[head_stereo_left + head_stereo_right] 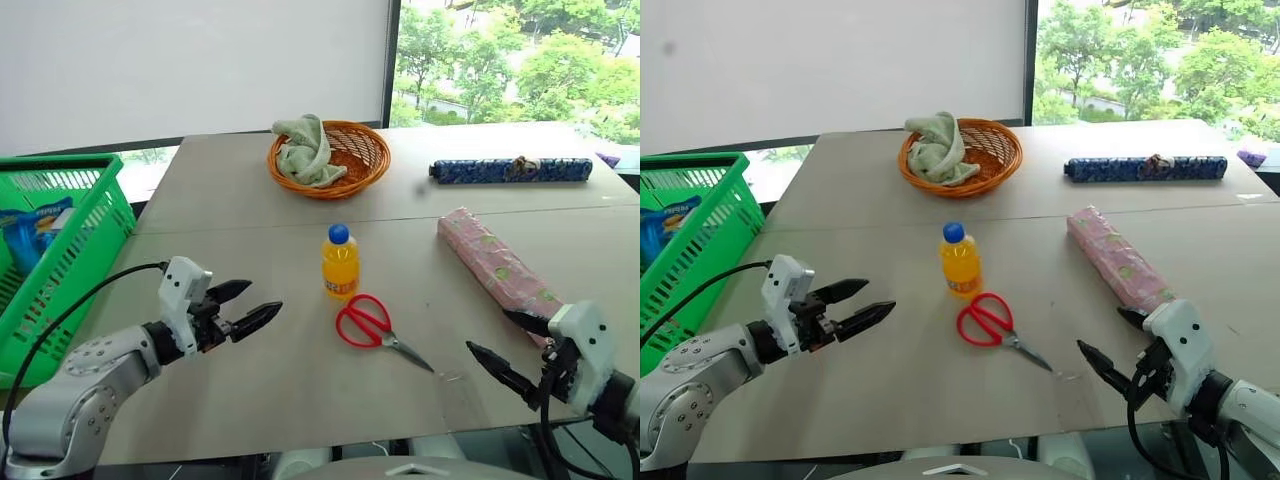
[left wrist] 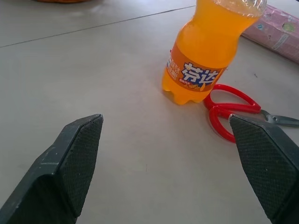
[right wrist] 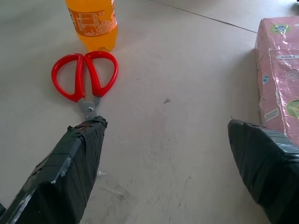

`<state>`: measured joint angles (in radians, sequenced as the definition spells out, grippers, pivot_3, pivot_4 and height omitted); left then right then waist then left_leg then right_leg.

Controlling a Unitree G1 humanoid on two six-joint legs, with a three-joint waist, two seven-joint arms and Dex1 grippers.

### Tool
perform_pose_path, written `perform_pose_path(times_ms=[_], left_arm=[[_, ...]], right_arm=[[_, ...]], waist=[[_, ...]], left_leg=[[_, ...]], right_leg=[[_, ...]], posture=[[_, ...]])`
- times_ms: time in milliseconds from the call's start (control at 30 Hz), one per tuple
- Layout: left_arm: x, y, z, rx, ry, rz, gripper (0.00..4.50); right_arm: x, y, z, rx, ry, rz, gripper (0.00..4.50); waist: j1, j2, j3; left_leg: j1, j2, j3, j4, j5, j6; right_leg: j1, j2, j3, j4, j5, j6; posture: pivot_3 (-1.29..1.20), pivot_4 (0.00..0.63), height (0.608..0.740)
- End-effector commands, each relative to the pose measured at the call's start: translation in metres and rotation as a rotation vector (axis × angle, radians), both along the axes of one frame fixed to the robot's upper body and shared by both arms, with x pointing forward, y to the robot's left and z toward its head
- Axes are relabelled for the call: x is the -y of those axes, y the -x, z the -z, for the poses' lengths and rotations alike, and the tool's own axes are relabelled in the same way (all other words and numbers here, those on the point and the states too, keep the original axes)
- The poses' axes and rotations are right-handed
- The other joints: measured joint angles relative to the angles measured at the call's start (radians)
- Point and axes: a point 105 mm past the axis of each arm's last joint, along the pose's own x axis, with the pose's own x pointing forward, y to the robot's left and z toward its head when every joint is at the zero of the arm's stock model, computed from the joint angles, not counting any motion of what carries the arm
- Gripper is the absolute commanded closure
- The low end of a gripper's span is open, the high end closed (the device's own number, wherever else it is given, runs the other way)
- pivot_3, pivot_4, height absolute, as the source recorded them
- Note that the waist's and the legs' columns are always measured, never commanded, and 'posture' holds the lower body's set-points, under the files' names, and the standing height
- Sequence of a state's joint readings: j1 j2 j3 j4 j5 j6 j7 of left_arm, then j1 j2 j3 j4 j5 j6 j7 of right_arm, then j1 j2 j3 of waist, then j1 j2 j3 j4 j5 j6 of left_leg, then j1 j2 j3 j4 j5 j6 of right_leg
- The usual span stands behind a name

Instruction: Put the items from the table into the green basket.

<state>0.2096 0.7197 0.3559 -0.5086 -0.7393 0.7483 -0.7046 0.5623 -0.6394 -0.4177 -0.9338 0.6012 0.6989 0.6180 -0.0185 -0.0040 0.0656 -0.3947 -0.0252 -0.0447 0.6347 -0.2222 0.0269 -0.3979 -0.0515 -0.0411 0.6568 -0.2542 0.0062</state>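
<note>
A small orange-drink bottle (image 1: 340, 262) with a blue cap stands upright mid-table. Red-handled scissors (image 1: 368, 323) lie flat just in front of it. A long pink patterned package (image 1: 497, 270) lies to the right. The green basket (image 1: 55, 255) sits off the table's left edge with a blue packet inside. My left gripper (image 1: 255, 306) hovers open over the table, left of the bottle and pointing toward it. My right gripper (image 1: 505, 346) is open near the front right, between the scissors' blades and the pink package's near end. The left wrist view has the bottle (image 2: 205, 51) ahead of the open fingers.
A round orange wicker bowl (image 1: 331, 158) holding a pale green cloth stands at the back. A long dark blue patterned roll (image 1: 510, 170) lies at the back right. The grey-beige table (image 1: 220, 200) has thin seam lines. A window is behind.
</note>
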Motion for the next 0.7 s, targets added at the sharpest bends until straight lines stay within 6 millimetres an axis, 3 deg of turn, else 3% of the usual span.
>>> perform_pose_path(times_ms=[33,133,267,367,400,467,600,700], left_arm=[[0.008,0.003,-0.009,0.049,-0.041,0.087,0.05],[0.028,0.017,-0.005,0.045,-0.103,0.259,0.05],[0.036,0.024,-0.004,0.062,-0.121,0.342,0.05],[0.04,0.029,-0.004,0.107,-0.113,0.386,0.05],[0.043,0.035,-0.007,0.077,-0.003,0.399,0.05],[0.045,0.043,-0.009,0.128,0.007,0.462,0.05],[0.047,0.055,-0.007,0.161,-0.042,0.544,0.05],[0.05,0.058,-0.017,0.18,-0.046,0.545,0.05]], right_arm=[[-0.003,-0.001,-0.009,0.065,0.024,-0.041,0.03],[-0.01,-0.003,-0.011,0.09,0.032,-0.105,0.03],[-0.022,-0.001,-0.011,0.068,0.062,-0.169,0.03],[-0.038,0.0,-0.001,-0.019,0.085,-0.254,0.03],[-0.044,0.001,0.0,-0.038,0.075,-0.284,0.03],[-0.05,0.0,0.009,-0.108,0.076,-0.308,0.03],[-0.065,-0.011,0.026,-0.168,0.106,-0.378,0.03],[-0.068,-0.028,0.041,-0.225,0.114,-0.353,0.03]], waist=[[0.002,0.0,0.0],[0.003,0.0,0.0],[0.003,0.0,-0.001],[-0.001,-0.001,-0.001],[0.0,-0.001,-0.001],[0.001,-0.002,-0.001],[0.003,-0.005,0.0],[0.005,-0.008,-0.001]], left_leg=[[0.0,0.0,0.0,0.0,-0.001,0.0],[-0.001,0.0,0.001,-0.001,-0.001,-0.001],[0.0,0.001,0.004,-0.001,-0.002,-0.001],[0.001,0.002,0.007,0.0,-0.002,-0.001],[0.002,0.003,0.009,0.0,-0.002,-0.001],[0.002,0.004,0.01,0.0,-0.002,-0.001],[0.003,0.005,0.01,0.0,-0.002,0.0],[0.002,0.004,0.011,0.0,-0.002,0.0]], right_leg=[[0.0,0.0,0.0,0.0,0.0,0.0],[-0.002,0.001,-0.001,0.0,0.0,0.0],[-0.003,0.002,0.001,0.001,0.0,0.0],[-0.002,0.001,0.002,0.001,0.0,0.0],[-0.002,0.001,0.002,0.001,0.0,0.0],[-0.002,0.001,0.002,0.001,0.0,0.0],[-0.003,0.001,0.002,0.002,0.0,0.0],[-0.003,0.001,0.002,0.001,0.0,0.0]], posture=[[-0.09,0.0,0.74],[-0.09,0.0,0.74],[-0.09,0.0,0.74],[-0.08,0.0,0.74],[-0.08,0.0,0.74],[-0.07,0.004,0.74],[-0.05,0.005,0.74],[-0.03,0.004,0.74]])
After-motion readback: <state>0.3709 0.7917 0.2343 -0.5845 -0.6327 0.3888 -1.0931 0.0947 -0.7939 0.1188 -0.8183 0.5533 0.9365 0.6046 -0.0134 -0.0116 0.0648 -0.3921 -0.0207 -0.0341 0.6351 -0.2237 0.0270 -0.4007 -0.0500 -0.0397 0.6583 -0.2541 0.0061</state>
